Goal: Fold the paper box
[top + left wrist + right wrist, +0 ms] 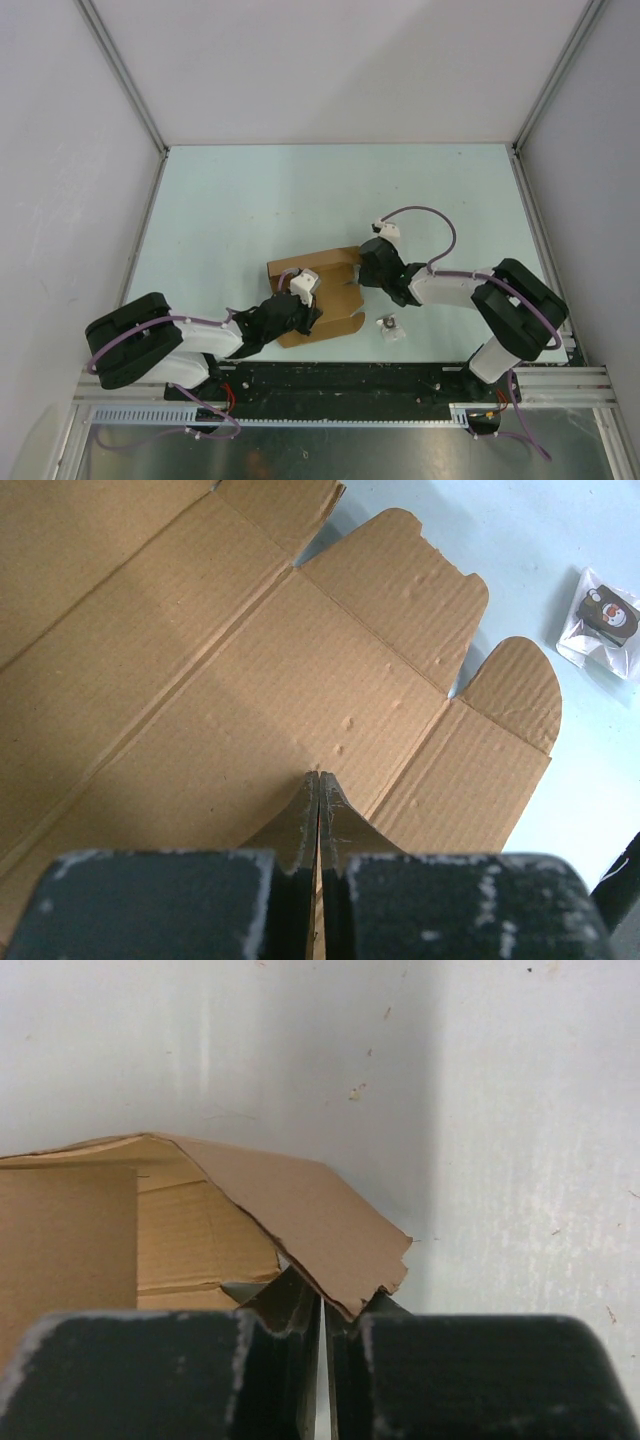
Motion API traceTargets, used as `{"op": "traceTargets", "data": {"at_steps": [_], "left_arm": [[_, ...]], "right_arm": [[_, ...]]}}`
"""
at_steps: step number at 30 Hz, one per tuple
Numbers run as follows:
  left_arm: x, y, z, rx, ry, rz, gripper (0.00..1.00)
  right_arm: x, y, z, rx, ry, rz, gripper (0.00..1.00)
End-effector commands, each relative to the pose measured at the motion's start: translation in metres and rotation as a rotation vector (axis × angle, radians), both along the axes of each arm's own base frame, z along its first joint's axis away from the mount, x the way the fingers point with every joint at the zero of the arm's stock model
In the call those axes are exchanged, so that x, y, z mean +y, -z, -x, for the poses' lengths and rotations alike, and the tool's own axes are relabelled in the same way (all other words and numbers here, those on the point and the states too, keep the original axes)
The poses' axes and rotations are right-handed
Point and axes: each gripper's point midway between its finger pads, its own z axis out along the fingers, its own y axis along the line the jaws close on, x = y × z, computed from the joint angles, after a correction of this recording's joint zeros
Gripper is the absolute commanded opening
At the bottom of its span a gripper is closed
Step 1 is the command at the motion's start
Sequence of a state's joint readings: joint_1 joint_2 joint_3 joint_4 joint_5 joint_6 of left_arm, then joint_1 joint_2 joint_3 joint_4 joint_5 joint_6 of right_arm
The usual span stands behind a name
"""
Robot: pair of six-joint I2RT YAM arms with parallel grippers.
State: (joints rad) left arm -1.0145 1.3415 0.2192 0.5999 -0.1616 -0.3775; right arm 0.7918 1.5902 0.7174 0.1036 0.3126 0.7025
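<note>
The paper box (338, 308) lies as a brown cardboard sheet with flaps near the table's front edge, between the two arms. In the left wrist view its creased panels and rounded flaps (250, 680) fill the frame. My left gripper (312, 305) is shut, its joined tips (319, 777) resting against the sheet's middle panel. My right gripper (360, 272) is at the sheet's right side. There a raised flap (300, 1210) slopes down, and its ragged corner sits between the nearly closed tips of the right gripper (340, 1305).
A small clear packet (390, 327) holding a dark trinket (605, 620) lies on the pale table just right of the sheet. White walls enclose the table on three sides. A metal rail (400, 385) runs along the near edge.
</note>
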Motion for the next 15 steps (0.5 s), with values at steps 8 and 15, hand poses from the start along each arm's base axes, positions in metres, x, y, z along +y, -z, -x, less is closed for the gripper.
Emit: {"op": "traceTargets", "data": {"at_steps": [8,15], "left_arm": [[-0.004,-0.004,-0.001,0.002,-0.011,0.011,0.00],[-0.005,-0.004,-0.002,0.004,-0.010,0.012,0.00]], "right_arm": [[0.010,0.014,-0.005,-0.015,-0.039,0.006,0.03],[0.021,0.004,-0.004,-0.041,-0.084,-0.024,0.03]]}}
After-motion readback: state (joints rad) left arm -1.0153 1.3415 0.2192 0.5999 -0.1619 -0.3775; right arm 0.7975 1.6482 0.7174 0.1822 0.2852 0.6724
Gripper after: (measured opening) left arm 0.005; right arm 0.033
